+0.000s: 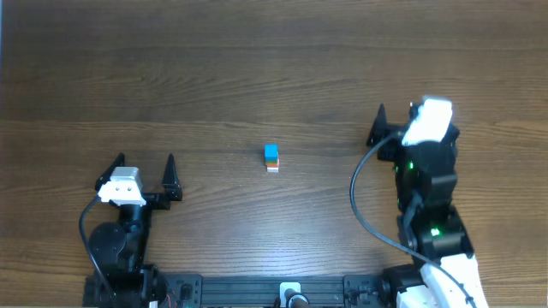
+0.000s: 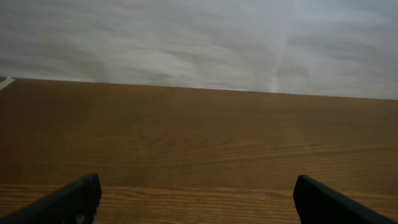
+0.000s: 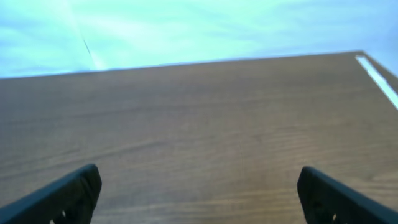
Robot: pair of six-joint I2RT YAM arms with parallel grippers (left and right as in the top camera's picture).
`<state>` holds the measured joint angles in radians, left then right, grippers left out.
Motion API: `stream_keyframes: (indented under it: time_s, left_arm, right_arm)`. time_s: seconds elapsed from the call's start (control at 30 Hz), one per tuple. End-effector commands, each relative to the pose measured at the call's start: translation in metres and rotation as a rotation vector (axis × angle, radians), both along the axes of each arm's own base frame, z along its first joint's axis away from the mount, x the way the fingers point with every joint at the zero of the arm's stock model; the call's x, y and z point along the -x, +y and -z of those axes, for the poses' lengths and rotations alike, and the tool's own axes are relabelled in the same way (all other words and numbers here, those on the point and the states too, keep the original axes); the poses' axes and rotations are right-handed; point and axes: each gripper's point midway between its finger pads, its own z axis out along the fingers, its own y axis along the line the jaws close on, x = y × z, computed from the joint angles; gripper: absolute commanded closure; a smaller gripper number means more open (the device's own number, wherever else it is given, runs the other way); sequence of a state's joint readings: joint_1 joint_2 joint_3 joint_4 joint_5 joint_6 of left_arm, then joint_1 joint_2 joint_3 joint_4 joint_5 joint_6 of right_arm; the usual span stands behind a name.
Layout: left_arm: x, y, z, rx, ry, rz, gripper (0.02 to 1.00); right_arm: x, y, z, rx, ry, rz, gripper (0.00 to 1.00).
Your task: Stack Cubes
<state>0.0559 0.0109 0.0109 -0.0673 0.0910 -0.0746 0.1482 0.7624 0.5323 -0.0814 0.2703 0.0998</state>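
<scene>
stack: small blue cube (image 1: 271, 152) on top, with a thin orange band (image 1: 272, 162) and a white block (image 1: 272, 168) showing just under it on the side towards the arm bases
stack position: middle of the dark brown wood-grain table (image 1: 257, 68), between the two arms, well apart from both
stack axis: long axis stands upright off the table; from above it looks like a short strip running towards the bases
stack facing: blue cube's sides sit roughly square to the wood grain, no clear tilt
stack count: can't tell how many pieces sit under the blue one
left gripper (image 1: 145, 160): low over the table at the left, black fingers spread wide, nothing between them; the wrist view has bare wood ahead of it
right gripper (image 3: 199, 171): at the right, further up the table than the left one, fingers spread wide and released, bare wood between them
open room: bare wood all round the stack, wide gaps to each gripper, and a big free stretch on the far half of the table
edges: far table edge meets a pale wrinkled backdrop (image 2: 199, 37); a white strip (image 3: 376, 74) runs along one table edge in the right wrist view
near edge: black base rail (image 1: 257, 287) between the arm bases
cable: black cable (image 1: 360, 205) loops out beside the right arm, clear of the stack
</scene>
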Motion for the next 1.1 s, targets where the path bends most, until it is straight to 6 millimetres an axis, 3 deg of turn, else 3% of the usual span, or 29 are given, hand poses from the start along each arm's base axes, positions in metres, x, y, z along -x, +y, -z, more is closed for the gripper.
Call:
stream_keyframes:
  time_s: [0.03,0.33,0.57,1.1]
  left_arm:
    - [0.000,0.000,0.001,-0.011,-0.002,0.004,0.018]
    - [0.000,0.000,0.001,-0.011,-0.002,0.004,0.018]
    - [0.000,0.000,0.001,-0.011,-0.002,0.004,0.018]
    - [0.000,0.000,0.001,-0.011,-0.002,0.004,0.018]
  right_arm:
    - [0.012,-0.002,0.012,0.005,-0.075,-0.028,0.009]
    - [0.037,-0.021,0.007,0.041,-0.304,-0.008,0.009]
    - [0.053,-0.019,0.017,0.041,-0.377,-0.050,0.007]
    - [0.065,-0.019,0.040,0.036,-0.335,-0.052,0.007]
